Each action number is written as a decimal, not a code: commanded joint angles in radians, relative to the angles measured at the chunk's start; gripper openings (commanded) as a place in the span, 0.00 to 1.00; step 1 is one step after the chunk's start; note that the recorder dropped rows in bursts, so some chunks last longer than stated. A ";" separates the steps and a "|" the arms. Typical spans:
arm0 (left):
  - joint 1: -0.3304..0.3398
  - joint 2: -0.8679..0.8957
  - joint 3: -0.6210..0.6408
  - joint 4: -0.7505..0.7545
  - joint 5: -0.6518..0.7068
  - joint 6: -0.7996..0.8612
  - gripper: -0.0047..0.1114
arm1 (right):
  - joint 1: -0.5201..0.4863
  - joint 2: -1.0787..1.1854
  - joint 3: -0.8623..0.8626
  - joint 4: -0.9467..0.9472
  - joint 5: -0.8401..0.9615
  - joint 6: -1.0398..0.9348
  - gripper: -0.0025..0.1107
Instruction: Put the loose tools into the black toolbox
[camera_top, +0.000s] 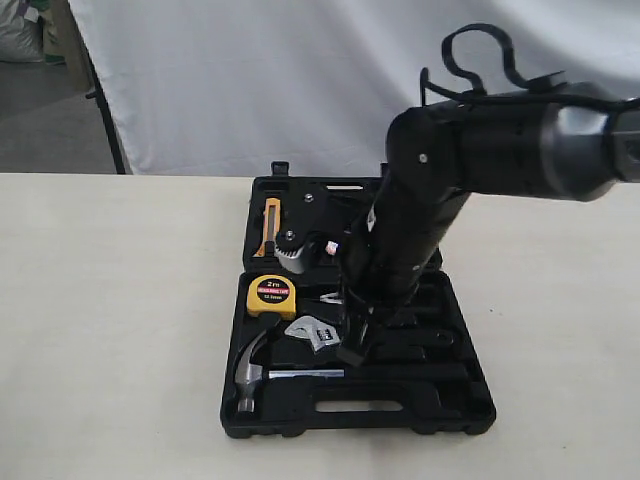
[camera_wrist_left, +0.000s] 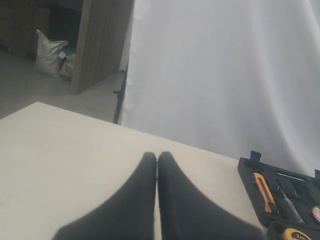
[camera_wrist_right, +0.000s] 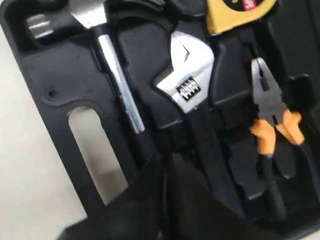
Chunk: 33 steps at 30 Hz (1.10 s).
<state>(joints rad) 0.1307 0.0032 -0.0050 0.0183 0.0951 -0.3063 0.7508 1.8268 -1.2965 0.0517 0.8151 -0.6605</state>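
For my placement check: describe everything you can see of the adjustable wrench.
The adjustable wrench lies in the black toolbox, between the steel shaft of the hammer and the orange-handled pliers. Its bright silver head, with open jaws and a knurled adjuster wheel, points toward the yellow tape measure. Its black shaft runs under the right end effector; contact there is unclear.

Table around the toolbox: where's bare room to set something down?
The table is bare on both sides of the toolbox, widest on the left of the exterior view. Inside it is crowded: hammer, wrench, tape measure and the right gripper sit close together.
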 joint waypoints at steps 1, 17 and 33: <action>0.025 -0.003 -0.003 0.004 -0.007 -0.005 0.05 | -0.004 -0.187 0.127 -0.060 -0.099 0.135 0.06; 0.025 -0.003 -0.003 0.004 -0.007 -0.005 0.05 | -0.004 -0.735 0.612 -0.052 -0.369 0.319 0.06; 0.025 -0.003 -0.003 0.004 -0.007 -0.005 0.05 | -0.004 -0.937 0.775 0.212 -0.497 0.383 0.06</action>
<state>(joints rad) 0.1307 0.0032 -0.0050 0.0183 0.0951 -0.3063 0.7508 0.9006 -0.5246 0.2292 0.3224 -0.2813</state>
